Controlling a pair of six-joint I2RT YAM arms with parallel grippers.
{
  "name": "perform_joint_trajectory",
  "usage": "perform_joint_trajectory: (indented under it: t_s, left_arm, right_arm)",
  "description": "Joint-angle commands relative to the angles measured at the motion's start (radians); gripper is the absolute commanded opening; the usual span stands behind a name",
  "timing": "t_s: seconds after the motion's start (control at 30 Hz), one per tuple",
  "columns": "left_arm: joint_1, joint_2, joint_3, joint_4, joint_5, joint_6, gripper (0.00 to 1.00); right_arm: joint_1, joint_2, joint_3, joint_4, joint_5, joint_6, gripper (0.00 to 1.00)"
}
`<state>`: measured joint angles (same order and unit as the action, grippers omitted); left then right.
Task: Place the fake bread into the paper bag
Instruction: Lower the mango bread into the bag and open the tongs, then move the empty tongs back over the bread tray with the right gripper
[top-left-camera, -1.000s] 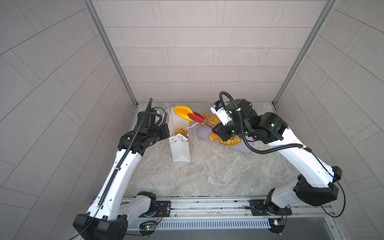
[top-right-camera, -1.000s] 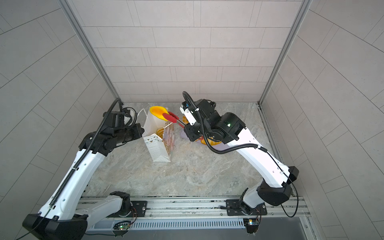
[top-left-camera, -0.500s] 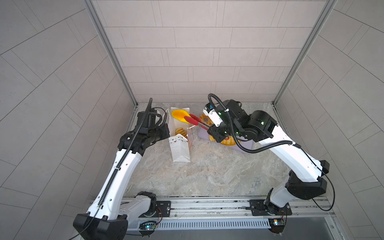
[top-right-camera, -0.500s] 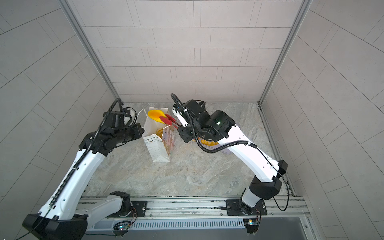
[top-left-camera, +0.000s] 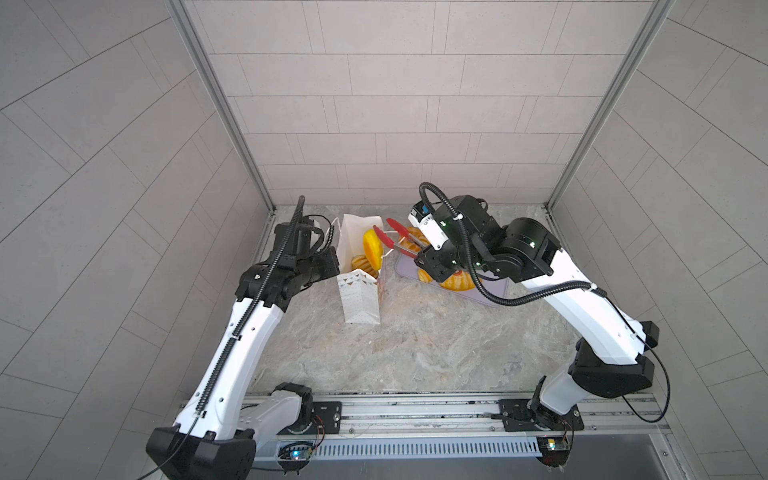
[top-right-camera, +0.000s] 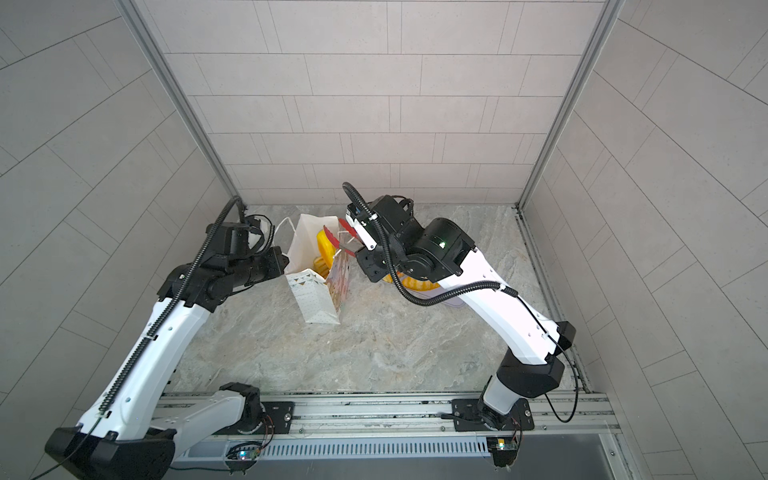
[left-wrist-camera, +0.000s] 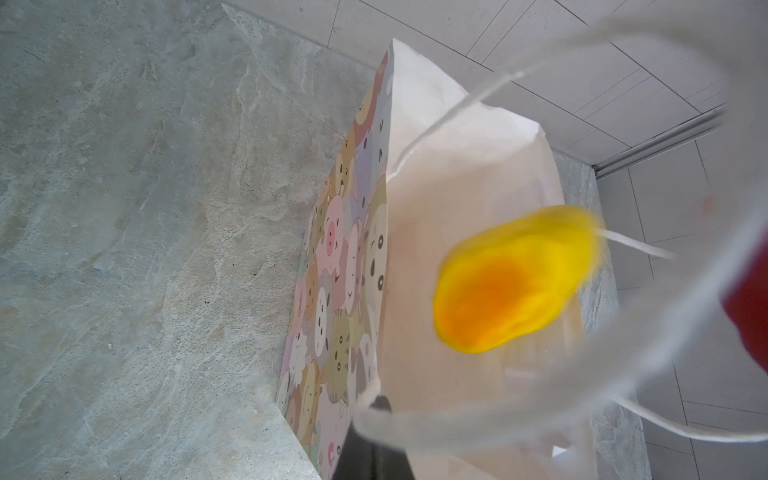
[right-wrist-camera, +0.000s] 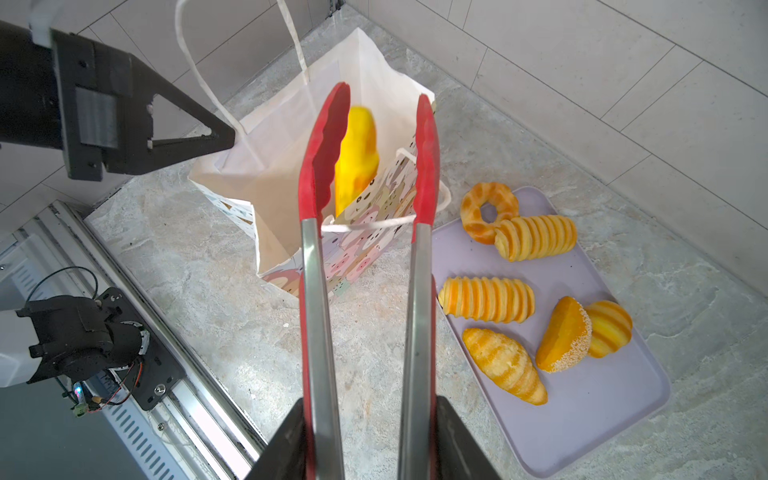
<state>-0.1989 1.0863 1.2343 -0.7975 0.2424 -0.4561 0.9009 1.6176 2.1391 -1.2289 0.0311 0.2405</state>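
The white paper bag (top-left-camera: 359, 299) stands upright and open in both top views. My left gripper (right-wrist-camera: 224, 139) is shut on its rim by a string handle, holding the mouth wide. My right gripper (right-wrist-camera: 370, 415) is shut on the red-tipped tongs (right-wrist-camera: 320, 166), whose tips stand apart over the bag's mouth. A smooth yellow-orange fake bread (right-wrist-camera: 357, 153) is blurred and loose between the tips, inside the bag's mouth (left-wrist-camera: 511, 282). A striped loaf (top-left-camera: 360, 262) lies deeper in the bag. Several fake breads remain on the lilac tray (right-wrist-camera: 602, 395), among them a ring (right-wrist-camera: 488, 212) and a striped loaf (right-wrist-camera: 486, 299).
The lilac tray (top-left-camera: 494, 291) lies flat on the marble floor to the right of the bag, partly under my right arm. Tiled walls close in the back and both sides. A metal rail (top-left-camera: 415, 409) runs along the front edge.
My right arm swung the tongs left over the bag. The tong tips spread apart and the yellow bread left them, dropping into the bag's mouth. The left arm has not moved.
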Motion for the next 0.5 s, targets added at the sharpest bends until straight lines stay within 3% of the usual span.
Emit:
perform_joint_trajectory:
  t_s: [0.0, 0.33, 0.47]
  left_arm:
    - [-0.004, -0.014, -0.002, 0.017, 0.002, -0.006, 0.05]
    - [-0.004, -0.017, -0.005, 0.014, -0.001, -0.004, 0.05]
    - [-0.004, -0.016, -0.004, 0.014, 0.000, -0.006, 0.11]
  right_arm:
    - [0.008, 0.005, 0.026, 0.039, -0.010, 0.006, 0.46]
    - [0.007, -0.002, 0.051, 0.101, 0.011, 0.017, 0.46]
    - [0.006, -0.018, 0.058, 0.122, 0.047, 0.014, 0.46]
